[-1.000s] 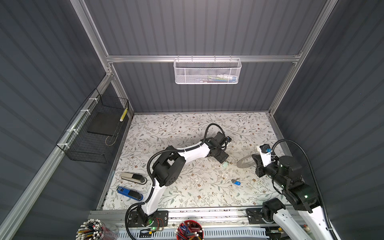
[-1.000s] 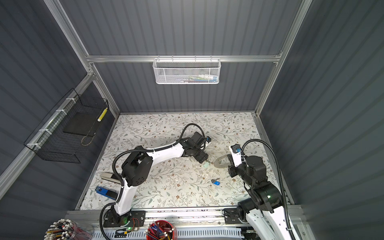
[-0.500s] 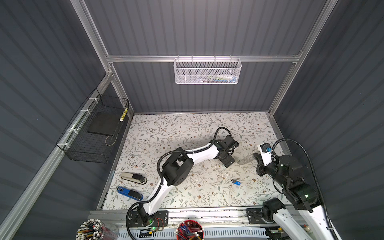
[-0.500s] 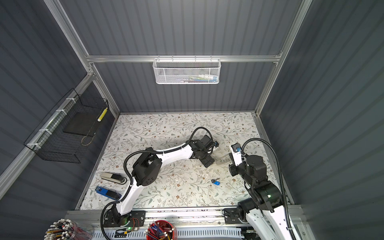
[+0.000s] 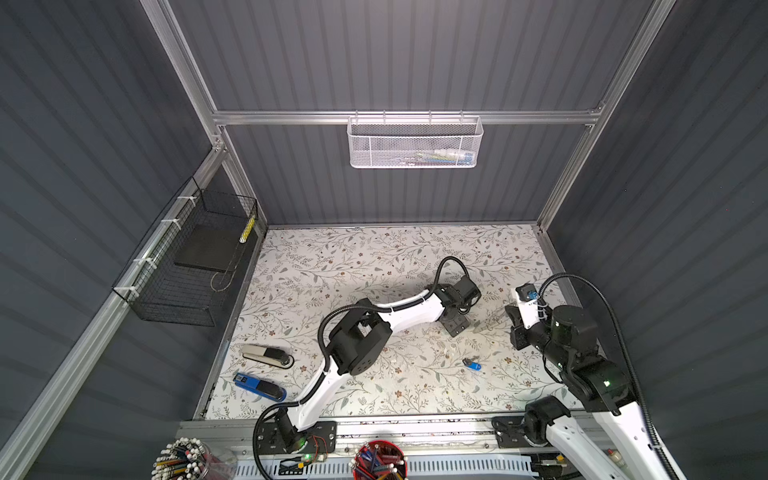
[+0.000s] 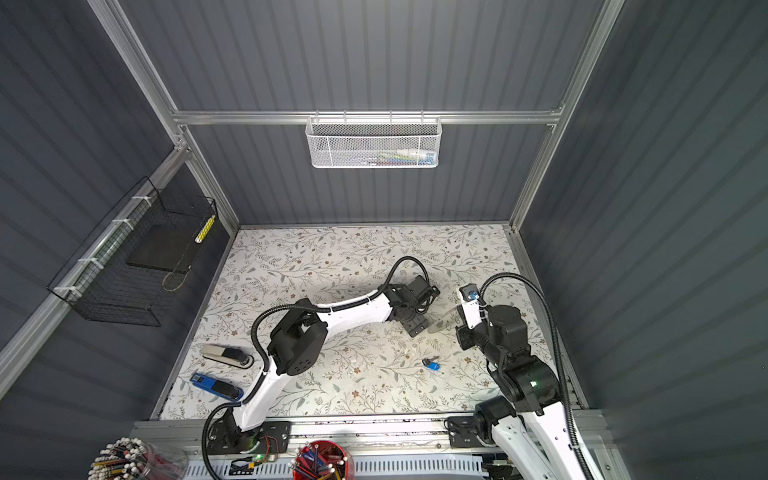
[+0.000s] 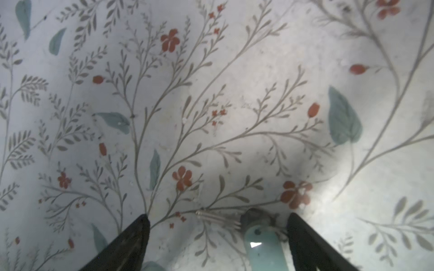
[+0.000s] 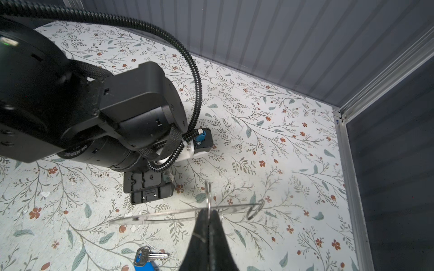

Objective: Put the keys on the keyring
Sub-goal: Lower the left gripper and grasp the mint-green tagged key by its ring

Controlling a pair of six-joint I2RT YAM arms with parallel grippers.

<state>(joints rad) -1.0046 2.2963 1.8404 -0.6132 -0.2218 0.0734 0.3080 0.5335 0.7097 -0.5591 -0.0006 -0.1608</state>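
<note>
Top views: left gripper (image 5: 455, 326) sits low over the floral-patterned mat (image 5: 374, 270), about 3 o'clock from mat centre. The claw is released, with its black fingers (image 7: 131, 244) spread wide.

Left wrist view: small silvery key with pale mint-green plastic tag (image 7: 257, 231) lies flat on the mat between the two fingers. It sits just beside one finger and well off the other; contact with the near finger cannot be told. Both top views hide this key under the gripper.

Right wrist view: right gripper (image 8: 209, 214) is clenched, grasping the large flat grey keyring (image 8: 141, 219) by its band. The ring shows thin, nearly edge-on, with a small wire loop (image 8: 254, 210) at its rim. In a top view the ring (image 6: 441, 322) is a faint grey patch at 3 o'clock of the left gripper, just beside it and between the two claws.

Small silvery key with bright blue plastic tag (image 5: 472, 365) lies alone on the mat, roughly 5 o'clock from the left gripper and apart from both claws.

Beige-and-black stapler (image 5: 266, 356) and blue-and-black stapler (image 5: 258, 385) lie at 8 o'clock of the mat, well apart from the work.
</note>
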